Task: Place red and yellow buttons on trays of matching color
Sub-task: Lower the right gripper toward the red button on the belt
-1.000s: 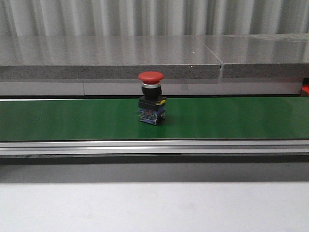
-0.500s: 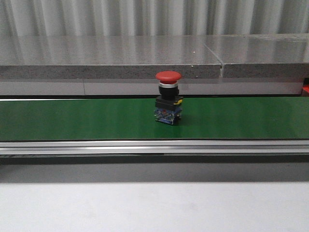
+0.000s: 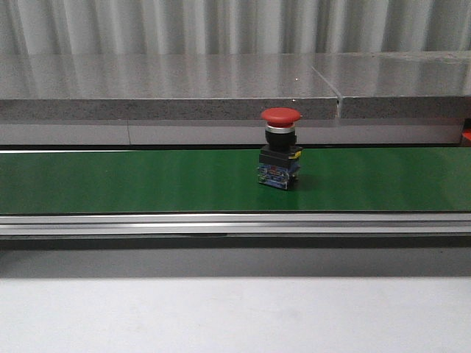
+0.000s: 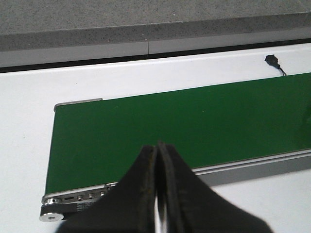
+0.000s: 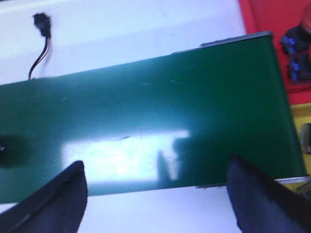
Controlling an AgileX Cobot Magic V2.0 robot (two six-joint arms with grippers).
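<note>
Red button (image 3: 281, 149) stands upright on the green belt (image 3: 132, 180), just showing at the left edge of the right wrist view. Left gripper (image 4: 157, 194) hangs above the belt's end with fingers pressed together, holding nothing. Right gripper (image 5: 155, 194) is spread wide over the belt, empty, with the red tray (image 5: 277, 34) beyond the belt end.

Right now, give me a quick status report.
Left tool shut, right tool open, both empty. Red button upright on the green belt. Nothing blocking it.
</note>
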